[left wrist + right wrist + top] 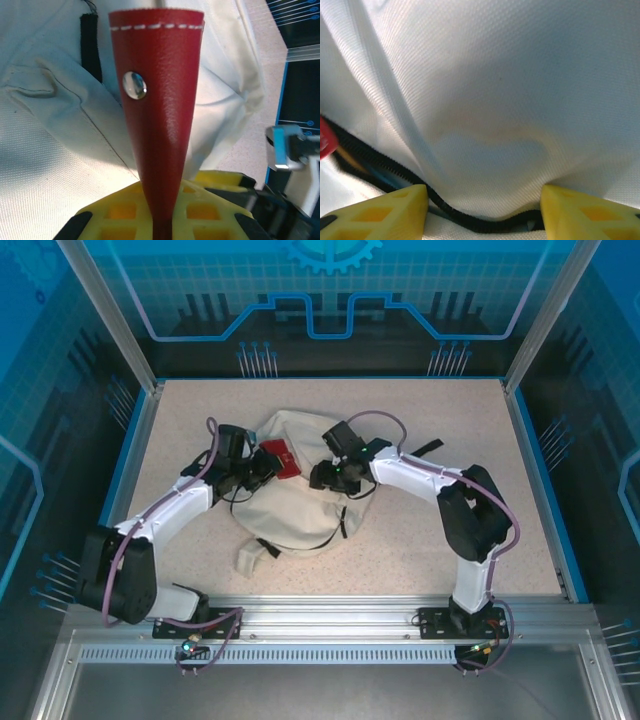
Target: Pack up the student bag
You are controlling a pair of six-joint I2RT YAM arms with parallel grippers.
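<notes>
The student bag (300, 515), cream fabric with black straps, lies crumpled in the middle of the table. My left gripper (262, 468) is at its upper left edge, shut on a red leather case (282, 458). In the left wrist view the red case (160, 100), with white stitching and a metal snap, sticks out from the left gripper (165, 197) over the bag's cloth (50, 150). My right gripper (322, 476) is at the bag's upper right. Its yellow fingers (395, 207) stand apart, with bag fabric (495, 75) and a black zipper edge (395, 167) between them.
A black strap end (428, 448) lies on the speckled tabletop just behind the right forearm. Blue raised edges (545, 480) border the table. A sliver of the red case (325, 137) shows at the left of the right wrist view.
</notes>
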